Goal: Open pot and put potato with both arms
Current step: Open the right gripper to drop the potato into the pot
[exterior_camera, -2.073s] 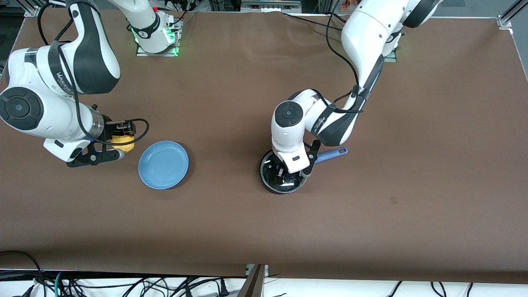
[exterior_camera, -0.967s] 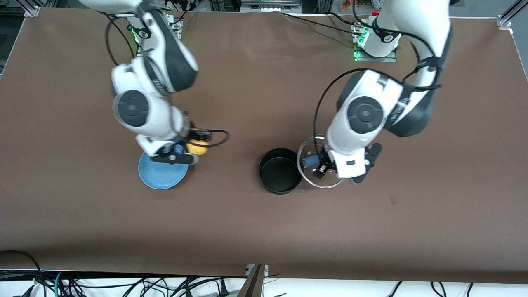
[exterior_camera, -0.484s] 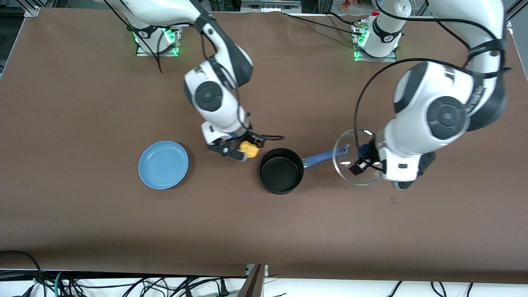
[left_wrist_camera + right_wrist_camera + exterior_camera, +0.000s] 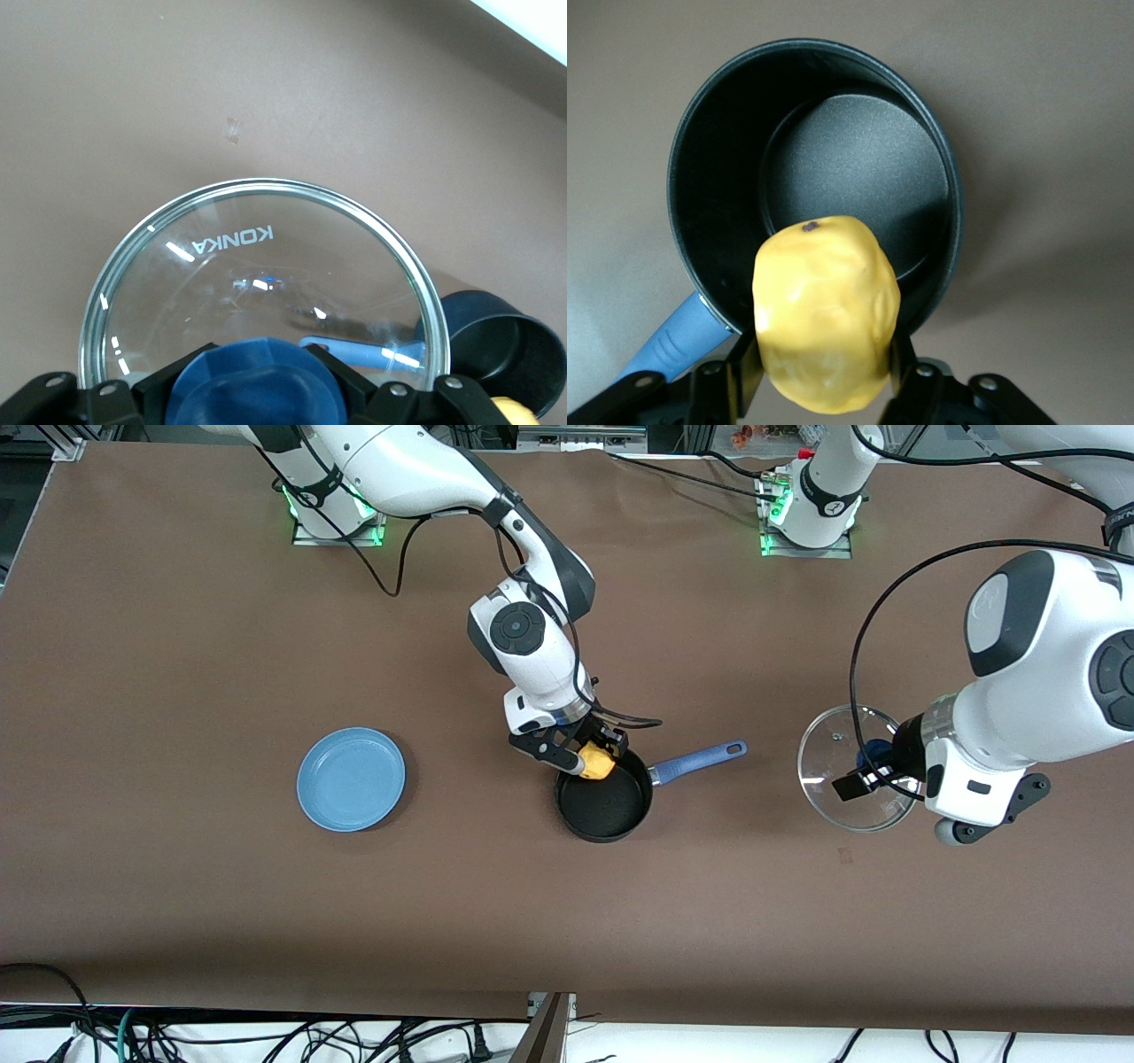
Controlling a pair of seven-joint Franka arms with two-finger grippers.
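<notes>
The black pot [image 4: 604, 804] with its blue handle [image 4: 700, 760] stands open in the middle of the table. My right gripper [image 4: 592, 755] is shut on the yellow potato [image 4: 597, 763] and holds it over the pot's rim; in the right wrist view the potato [image 4: 826, 313] hangs over the pot [image 4: 815, 177]. My left gripper [image 4: 873, 766] is shut on the blue knob [image 4: 257, 390] of the glass lid [image 4: 855, 779] and holds it above the table, toward the left arm's end. The lid [image 4: 266, 274] takes up the lower middle of the left wrist view.
A flat blue plate [image 4: 351, 779] lies on the brown table toward the right arm's end. The pot's handle points toward the left arm's end. Cables run along the table's near edge.
My right gripper has carried the potato from beside the plate to over the pot. My left gripper has lifted the lid off the pot and moved it toward the left arm's end.
</notes>
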